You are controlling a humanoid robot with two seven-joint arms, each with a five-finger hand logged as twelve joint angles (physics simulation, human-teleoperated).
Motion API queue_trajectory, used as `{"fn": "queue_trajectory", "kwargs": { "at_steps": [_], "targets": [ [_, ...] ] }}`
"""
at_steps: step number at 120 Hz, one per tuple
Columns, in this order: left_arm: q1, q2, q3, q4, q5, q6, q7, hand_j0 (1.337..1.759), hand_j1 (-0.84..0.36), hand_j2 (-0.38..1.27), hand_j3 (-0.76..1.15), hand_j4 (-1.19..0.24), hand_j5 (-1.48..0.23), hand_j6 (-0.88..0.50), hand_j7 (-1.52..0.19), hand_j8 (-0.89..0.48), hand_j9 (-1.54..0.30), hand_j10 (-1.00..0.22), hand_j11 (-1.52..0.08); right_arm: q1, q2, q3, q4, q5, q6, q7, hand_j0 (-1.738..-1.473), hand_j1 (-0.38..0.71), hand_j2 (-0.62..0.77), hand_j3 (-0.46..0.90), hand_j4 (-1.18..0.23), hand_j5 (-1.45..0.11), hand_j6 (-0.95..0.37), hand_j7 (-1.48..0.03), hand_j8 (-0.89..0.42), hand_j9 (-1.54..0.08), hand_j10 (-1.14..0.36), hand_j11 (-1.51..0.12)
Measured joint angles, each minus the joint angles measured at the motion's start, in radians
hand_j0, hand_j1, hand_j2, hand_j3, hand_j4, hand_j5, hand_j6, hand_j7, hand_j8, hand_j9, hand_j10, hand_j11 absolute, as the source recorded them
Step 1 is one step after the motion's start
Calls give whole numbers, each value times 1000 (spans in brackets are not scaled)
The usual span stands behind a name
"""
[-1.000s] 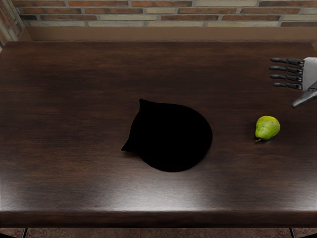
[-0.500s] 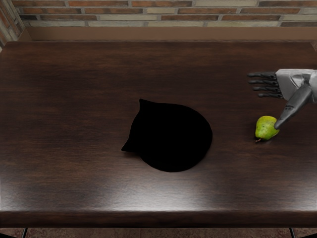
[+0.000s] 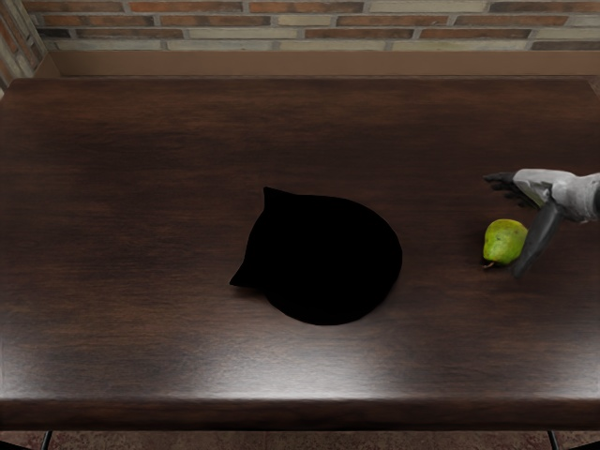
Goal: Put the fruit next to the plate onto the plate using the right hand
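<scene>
- The right hand point(image 3: 544, 190) enters from the right edge of the frame, at mid-height. It is released: the fingers point(image 3: 502, 178) reach out leftward, the thumb point(image 3: 532, 242) slants down and left, and nothing is held.
- The pear point(image 3: 505, 241), the fruit to be moved, lies on the table point(image 3: 141, 187) at the right of the frame, just below and left of the palm.
- The thumb runs down along the pear's right side. Whether it touches the skin cannot be determined from this view.
- Judged purpose of this pose: the fingers are above and behind the fruit and the thumb is on the near side, so the pear sits in the open span, ready for closing.
- The plate point(image 3: 323, 258) is a black disc with a pointed outline at its upper left. It sits at frame centre, well apart from the pear, with nothing on it.
- Task status: the grasp is not yet made. The transfer leftward to the plate remains.
- Risk: the pear is rounded and lies on its side, so an uneven closure could roll it away.
</scene>
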Motion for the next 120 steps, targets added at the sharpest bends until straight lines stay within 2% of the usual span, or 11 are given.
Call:
{"fn": "queue_trajectory", "kwargs": {
  "at_steps": [13, 35, 60, 82, 97, 120],
  "targets": [
    [0, 0, 0, 0, 0, 0, 0, 1658, 349, 1, 0, -2, 0, -3, 0, -3, 0, -2, 0, -4, 12, -4, 19, -40, -81, -14, -1658, -349, 1, 0, -6, -1, -8, 0, -6, -1, -5, 0],
    [0, 0, 0, 0, 0, 0, 0, 1658, 349, 1, 0, -2, 0, -3, 0, -3, 0, -2, 0, -37, 96, -7, 26, -118, -198, -20, -1658, -349, 2, 0, -5, -1, -8, 0, -6, -1, -5, 0],
    [0, 0, 0, 0, 0, 0, 0, 1658, 349, 1, 0, -2, 0, -3, 0, -3, 0, -2, 0, -62, 116, -16, 29, -190, -307, -21, -1658, -349, 2, 0, -5, -1, -7, 0, -6, -1, -4, 0],
    [0, 0, 0, 0, 0, 0, 0, 1658, 349, 1, 0, -2, 0, -3, 0, -3, 0, -2, 0, -59, 115, -85, 28, -238, -314, -21, -1658, -349, 2, 0, -5, -1, -7, 0, -6, -1, -4, 0],
    [0, 0, 0, 0, 0, 0, 0, 1658, 349, 1, 0, -2, 0, -3, 0, -3, 0, -2, 0, -20, 119, -106, 27, -306, -271, -21, -1658, -349, 3, 0, -5, -1, -8, 0, -6, -1, -4, 0],
    [0, 0, 0, 0, 0, 0, 0, 1658, 349, 1, 0, -2, 0, -3, 0, -3, 0, -2, 0, 25, 120, -149, 24, -334, -189, -21, -1658, -349, 3, 0, -5, -1, -8, 0, -6, -1, -4, 0]
  ]
}}
